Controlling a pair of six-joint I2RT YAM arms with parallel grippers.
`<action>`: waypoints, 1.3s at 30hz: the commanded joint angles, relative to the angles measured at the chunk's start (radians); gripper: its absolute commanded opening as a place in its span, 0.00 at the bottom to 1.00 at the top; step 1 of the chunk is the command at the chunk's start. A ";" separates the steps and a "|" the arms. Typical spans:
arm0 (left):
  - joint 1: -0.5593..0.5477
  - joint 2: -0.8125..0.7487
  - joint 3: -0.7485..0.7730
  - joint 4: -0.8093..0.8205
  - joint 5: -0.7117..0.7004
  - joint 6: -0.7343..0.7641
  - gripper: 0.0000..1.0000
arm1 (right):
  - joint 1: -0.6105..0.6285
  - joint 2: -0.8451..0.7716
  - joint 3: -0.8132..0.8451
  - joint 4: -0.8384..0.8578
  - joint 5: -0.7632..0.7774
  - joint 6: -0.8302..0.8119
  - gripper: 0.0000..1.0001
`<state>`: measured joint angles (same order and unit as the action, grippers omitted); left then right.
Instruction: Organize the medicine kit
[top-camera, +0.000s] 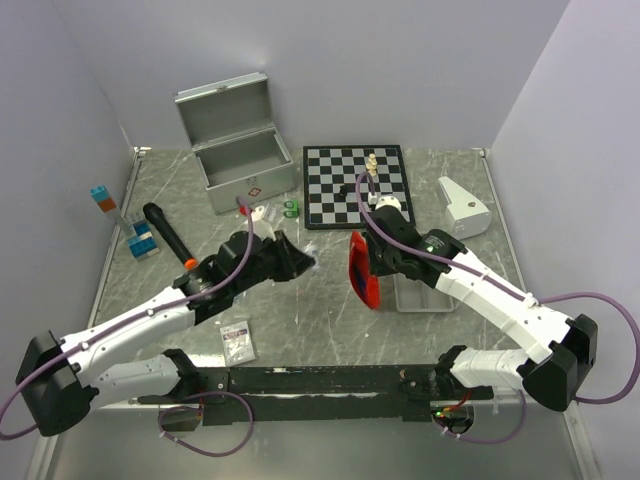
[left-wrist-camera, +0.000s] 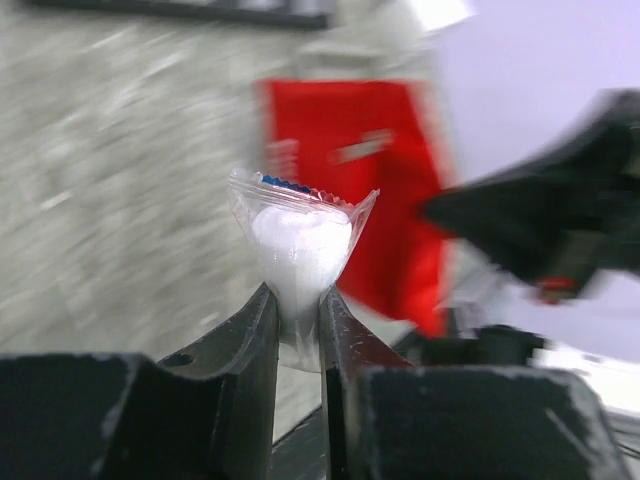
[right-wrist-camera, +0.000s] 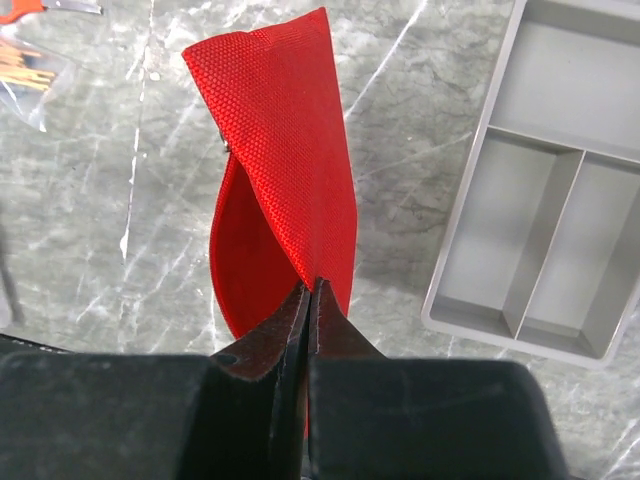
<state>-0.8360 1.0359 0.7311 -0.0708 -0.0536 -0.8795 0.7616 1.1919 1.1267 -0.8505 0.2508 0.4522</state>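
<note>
**Asker:** What have you got in each gripper?

**Me:** My left gripper (left-wrist-camera: 298, 296) is pinched on the neck of a small clear bag (left-wrist-camera: 300, 238) with something white in it. My right gripper (right-wrist-camera: 308, 292) is pressed together on the lower edge of the red pouch (right-wrist-camera: 280, 150), holding it up off the counter (top-camera: 300, 335).

**Asker:** Where does the pouch sit from the bag?

**Me:** Just to the right of it. From above, the pouch stands on edge with its long axis running near to far. My left gripper points at its left face from close by. My left wrist view is blurred, but the red fills the space right behind the bag.

**Asker:** Is it open?

**Me:** The two layers gape apart on the side away from the grey tray (right-wrist-camera: 560, 80), so I judge the mouth faces my left arm. The bag would have to travel rightward into that gap, and that's a job for the left arm.

**Asker:** And the metal case (top-camera: 255, 188)?

**Me:** It's at the far left with its lid up, well apart from both grippers. My left arm is the nearer one.
</note>
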 joint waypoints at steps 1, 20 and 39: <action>-0.031 0.094 0.097 0.198 0.112 0.020 0.21 | 0.005 0.012 0.065 0.001 0.004 0.019 0.00; -0.107 0.312 0.163 0.388 0.104 -0.038 0.18 | -0.005 0.002 0.140 -0.015 -0.079 0.121 0.00; -0.117 0.406 0.201 0.192 -0.029 -0.069 0.20 | -0.022 -0.038 0.120 0.011 -0.082 0.120 0.00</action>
<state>-0.9424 1.4105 0.8814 0.1871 -0.0376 -0.9382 0.7460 1.1908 1.2232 -0.8749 0.1741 0.5610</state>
